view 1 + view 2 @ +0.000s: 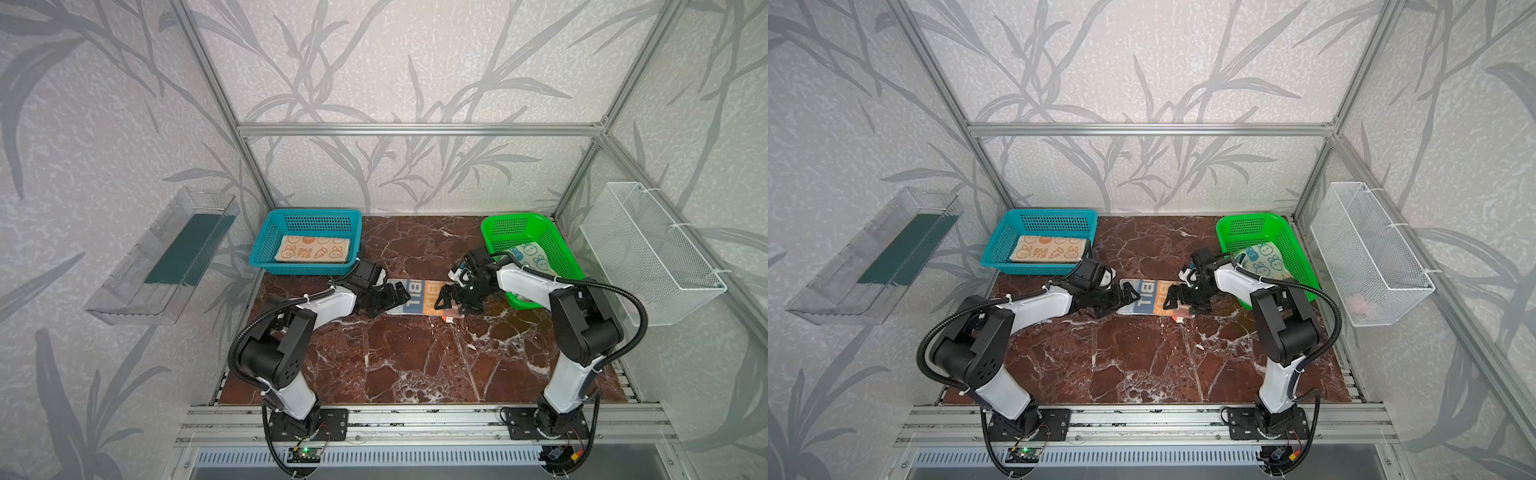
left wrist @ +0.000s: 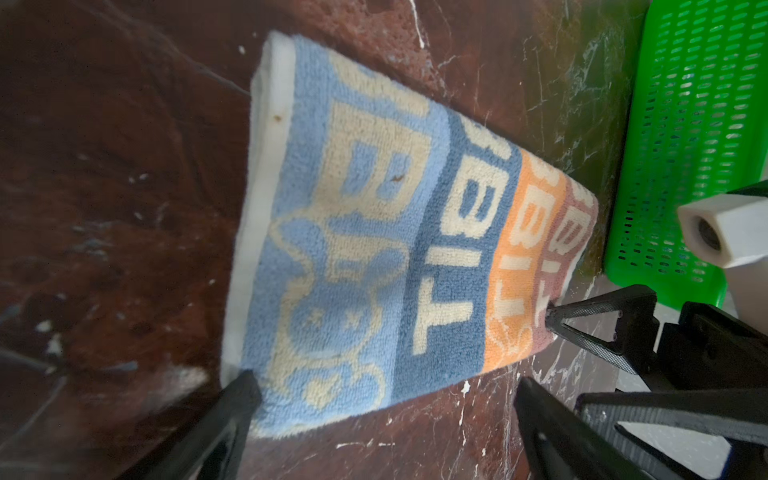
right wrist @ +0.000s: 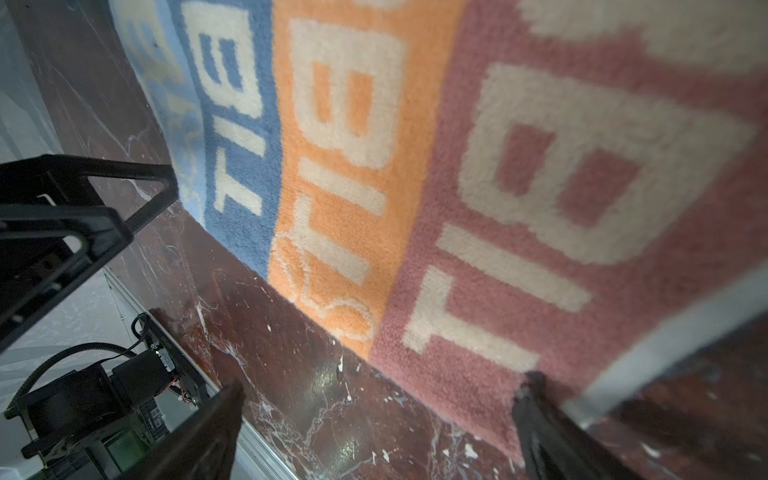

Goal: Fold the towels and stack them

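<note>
A folded striped towel (image 1: pixel 419 296) with RABBIT lettering lies flat on the table (image 1: pixel 415 357), between the two baskets. The left gripper (image 1: pixel 398 299) sits at its left end and the right gripper (image 1: pixel 445 297) at its right end, both with fingers spread wide and holding nothing. A peach towel (image 1: pixel 313 249) lies folded in the blue basket (image 1: pixel 307 212), and a cream-and-blue towel (image 1: pixel 530 254) lies in the green basket (image 1: pixel 519 217).
</note>
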